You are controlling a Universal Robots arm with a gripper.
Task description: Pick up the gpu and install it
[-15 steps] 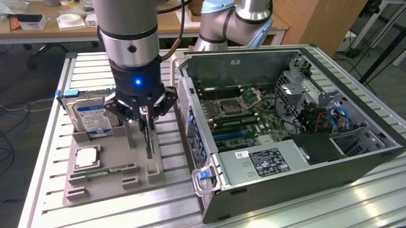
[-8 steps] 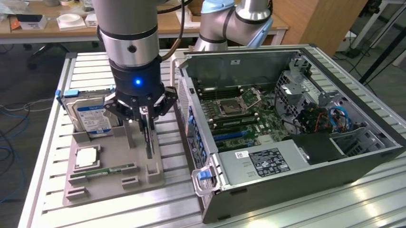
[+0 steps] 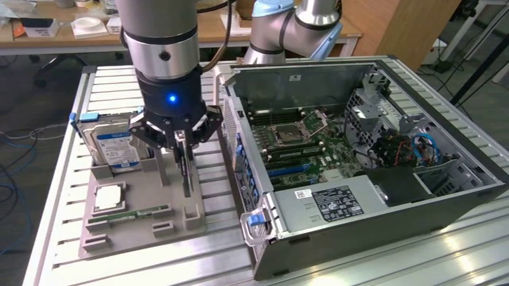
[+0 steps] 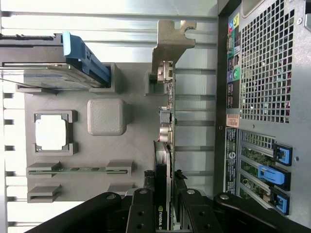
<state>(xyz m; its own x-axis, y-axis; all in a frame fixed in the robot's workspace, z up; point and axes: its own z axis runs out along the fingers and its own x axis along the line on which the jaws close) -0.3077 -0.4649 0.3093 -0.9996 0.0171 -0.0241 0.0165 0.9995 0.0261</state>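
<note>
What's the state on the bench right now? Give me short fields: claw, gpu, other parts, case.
claw: closed on the upper edge of the gpu, holding it
gpu: held in the claw, lifted clear of the gray tray
other parts on tray: hard drive upright; CPU lying flat; RAM stick standing on edge
case: open, motherboard exposed, beside the tray at the exterior view's right

silver-grey tubular arm [image 3: 159, 30], pale blue joint cap [image 3: 270, 7], black wrist [image 3: 168, 80] with glowing blue light [image 3: 171, 98], black linkage hand [image 3: 181, 148]
</note>
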